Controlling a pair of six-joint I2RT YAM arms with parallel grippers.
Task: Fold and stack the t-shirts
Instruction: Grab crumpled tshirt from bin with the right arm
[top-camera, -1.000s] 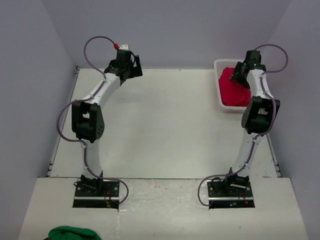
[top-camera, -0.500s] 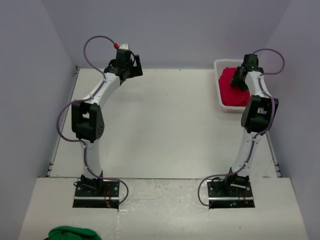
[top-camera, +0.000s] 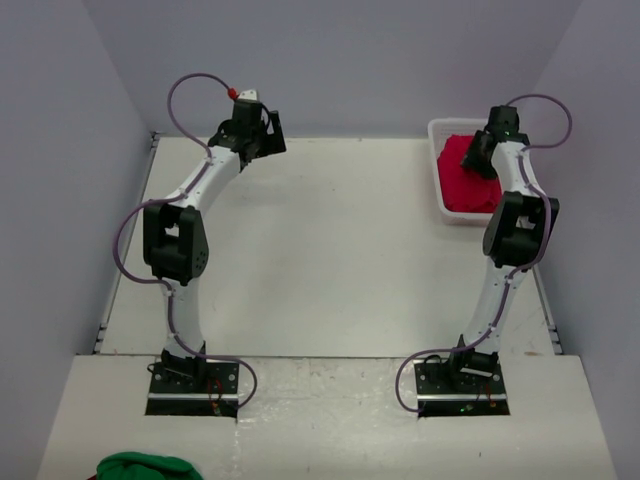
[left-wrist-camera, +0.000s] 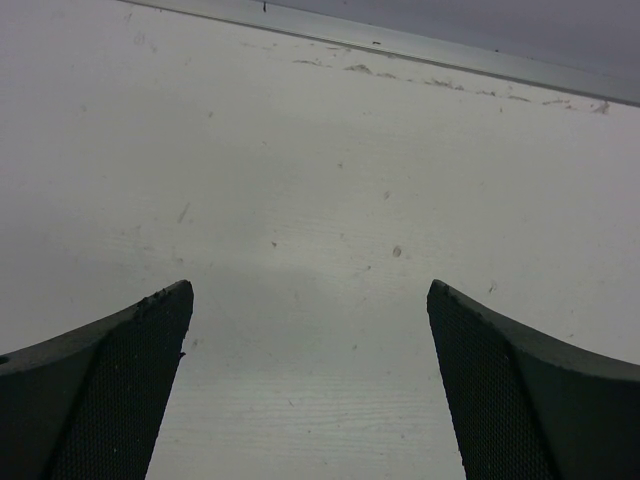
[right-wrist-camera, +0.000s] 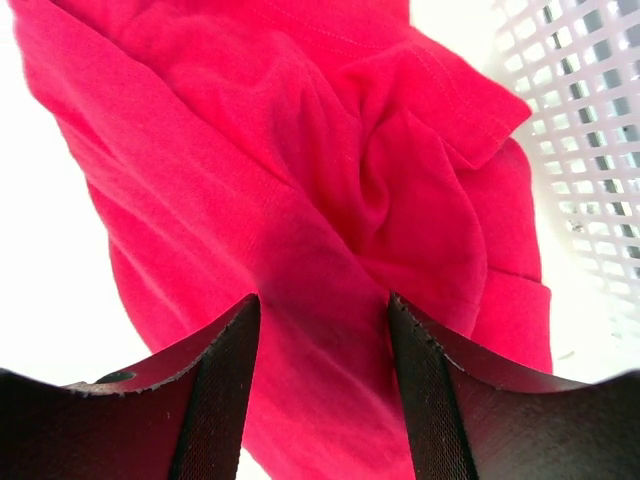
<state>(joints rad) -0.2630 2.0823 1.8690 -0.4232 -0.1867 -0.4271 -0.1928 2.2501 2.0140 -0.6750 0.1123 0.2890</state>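
Note:
A crumpled heap of bright red t-shirts (top-camera: 462, 185) fills the white mesh basket (top-camera: 437, 130) at the far right of the table. My right gripper (top-camera: 480, 156) reaches down into that basket. In the right wrist view the gripper (right-wrist-camera: 322, 300) has its jaws partly closed, over a thick ridge of the red t-shirt (right-wrist-camera: 320, 200), with nothing yet pressed between the pads. My left gripper (top-camera: 262, 128) hovers at the far left of the table; in the left wrist view it (left-wrist-camera: 310, 300) is wide open over bare tabletop, with nothing between its fingers.
The basket's mesh wall (right-wrist-camera: 590, 120) rises just right of the right gripper. The table's far edge (left-wrist-camera: 400, 45) lies close ahead of the left gripper. A green cloth (top-camera: 148, 466) lies at the bottom left, off the work surface.
The right gripper has sunk deeper into the basket and its jaws have narrowed over the red cloth. The left arm has not moved.

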